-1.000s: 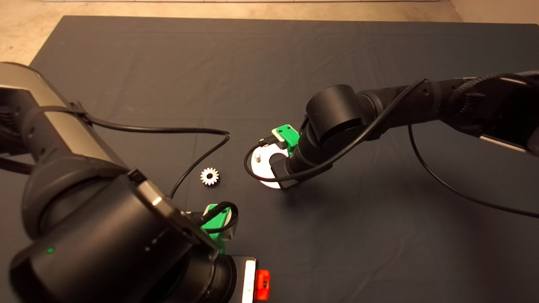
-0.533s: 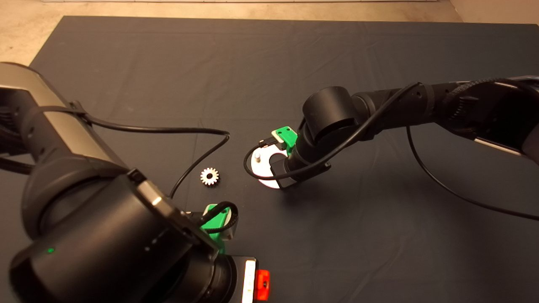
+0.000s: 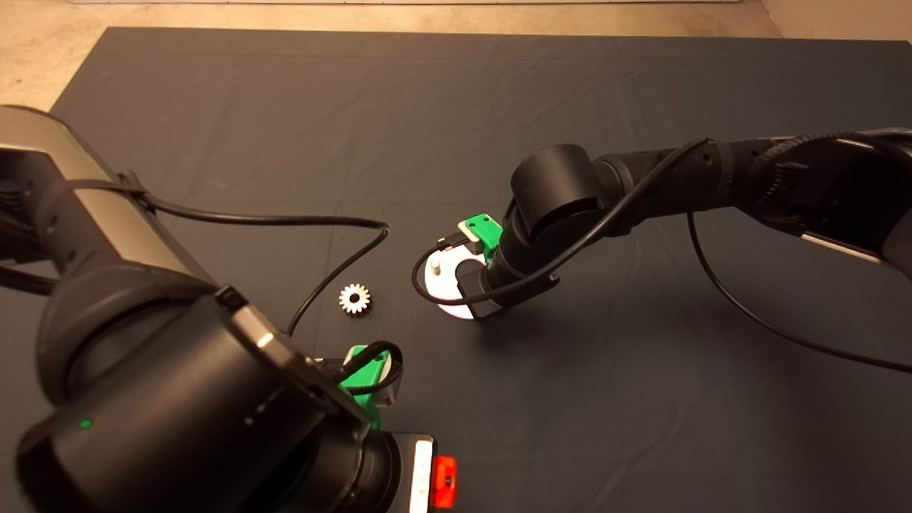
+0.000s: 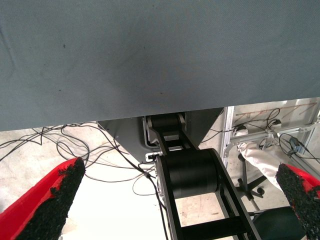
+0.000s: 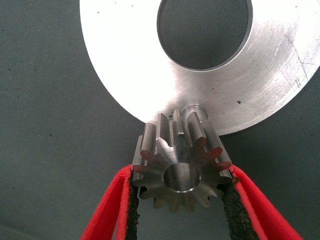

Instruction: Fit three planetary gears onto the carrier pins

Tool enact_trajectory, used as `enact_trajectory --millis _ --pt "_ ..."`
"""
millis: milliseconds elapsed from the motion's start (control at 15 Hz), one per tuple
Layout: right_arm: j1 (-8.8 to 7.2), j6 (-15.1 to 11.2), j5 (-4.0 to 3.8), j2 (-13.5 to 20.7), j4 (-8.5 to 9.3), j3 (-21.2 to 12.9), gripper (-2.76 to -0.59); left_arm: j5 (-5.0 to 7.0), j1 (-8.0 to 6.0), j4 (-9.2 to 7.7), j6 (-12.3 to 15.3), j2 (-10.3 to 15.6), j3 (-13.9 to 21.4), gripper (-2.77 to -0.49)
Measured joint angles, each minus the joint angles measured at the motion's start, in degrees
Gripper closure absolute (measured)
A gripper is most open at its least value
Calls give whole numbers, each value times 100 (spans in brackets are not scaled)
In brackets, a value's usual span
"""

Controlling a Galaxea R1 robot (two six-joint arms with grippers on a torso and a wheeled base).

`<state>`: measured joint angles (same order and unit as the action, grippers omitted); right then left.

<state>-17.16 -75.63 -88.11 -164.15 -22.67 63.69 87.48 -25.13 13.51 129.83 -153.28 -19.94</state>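
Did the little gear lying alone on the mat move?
No. The loose gear sits in the same spot left of the disc, just as a second ago.

gear (image 5: 180, 172): held just short of pin (image 5: 191, 108) | disc (image 5: 150, 75): flat | spare gear (image 3: 354, 298): apparently flat on mat

My head view is dim and warm; glare whitens the flat shiny round metal disc (image 3: 449, 285), and the right arm's shadow falls below it (edges soft).

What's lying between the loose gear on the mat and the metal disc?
Only bare dark mat, apart from a black cable looping at the disc's edge. The head view shows it, with the loose gear lying apart from the disc.
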Motion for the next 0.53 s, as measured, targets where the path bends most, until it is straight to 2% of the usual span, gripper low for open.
enact_trajectory --millis 533 --pt "-59 68 68 4 -20 121 -99 0 -1 0 -1 16 0 -277"
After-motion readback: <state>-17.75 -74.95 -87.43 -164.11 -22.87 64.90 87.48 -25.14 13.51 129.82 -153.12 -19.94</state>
